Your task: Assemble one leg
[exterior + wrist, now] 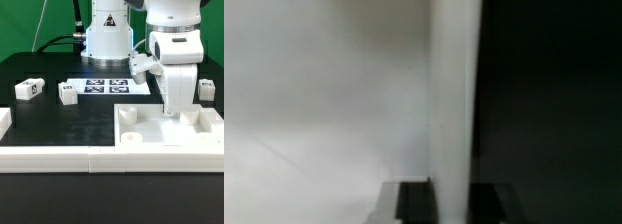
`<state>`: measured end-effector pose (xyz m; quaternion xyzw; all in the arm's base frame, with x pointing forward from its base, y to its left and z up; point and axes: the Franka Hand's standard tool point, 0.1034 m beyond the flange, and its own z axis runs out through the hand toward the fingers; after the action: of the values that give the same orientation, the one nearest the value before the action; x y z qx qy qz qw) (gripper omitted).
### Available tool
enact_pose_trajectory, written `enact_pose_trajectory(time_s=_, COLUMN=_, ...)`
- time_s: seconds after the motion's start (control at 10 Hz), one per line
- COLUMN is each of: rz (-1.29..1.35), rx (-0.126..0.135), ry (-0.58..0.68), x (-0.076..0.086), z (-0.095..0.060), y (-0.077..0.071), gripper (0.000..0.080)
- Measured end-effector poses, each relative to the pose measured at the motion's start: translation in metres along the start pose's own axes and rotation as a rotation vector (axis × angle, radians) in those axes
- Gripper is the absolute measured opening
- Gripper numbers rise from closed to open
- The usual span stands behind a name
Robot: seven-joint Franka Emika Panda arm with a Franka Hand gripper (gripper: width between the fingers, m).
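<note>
Three small white legs with tags lie on the black table: one (28, 88) at the exterior view's left, one (68, 95) beside it, and one (207, 87) at the far right behind the arm. My gripper (176, 112) points straight down at the back edge of the large white tray (150, 135). In the wrist view the tray's top (322, 100) fills one side and its thin edge (452, 90) runs between the two dark fingertips (413, 203). The gripper (452, 205) is shut on that edge. No leg is in the gripper.
The marker board (110, 86) lies flat behind the tray, between the legs and the robot's base (107, 40). A low white wall (50, 158) runs along the table's front and turns up at the left (5, 122). The tray sits against it.
</note>
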<state>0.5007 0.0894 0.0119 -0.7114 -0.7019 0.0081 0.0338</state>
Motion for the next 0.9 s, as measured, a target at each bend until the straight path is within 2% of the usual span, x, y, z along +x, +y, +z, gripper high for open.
enact_pose_trajectory(time_s=0.2, rz=0.002, rx=0.0, ry=0.0, x=-0.0001, z=0.0, y=0.0, gripper=0.0067)
enact_pose_trajectory(time_s=0.3, rz=0.003, rx=0.0, ry=0.0, x=-0.0003, z=0.0002, y=-0.0001, gripper=0.0162)
enact_pose_trajectory(time_s=0.4, rz=0.003, rx=0.0, ry=0.0, x=-0.0004, z=0.0002, y=-0.0001, gripper=0.0162)
enact_pose_trajectory(time_s=0.6, rz=0.003, rx=0.0, ry=0.0, x=-0.0006, z=0.0002, y=-0.0001, gripper=0.0538)
enact_pose_trajectory(time_s=0.7, rz=0.003, rx=0.0, ry=0.0, x=-0.0007, z=0.0002, y=-0.0001, gripper=0.0615)
enact_pose_trajectory(time_s=0.9, rz=0.004, rx=0.001, ry=0.0, x=-0.0008, z=0.0002, y=-0.0001, gripper=0.0645)
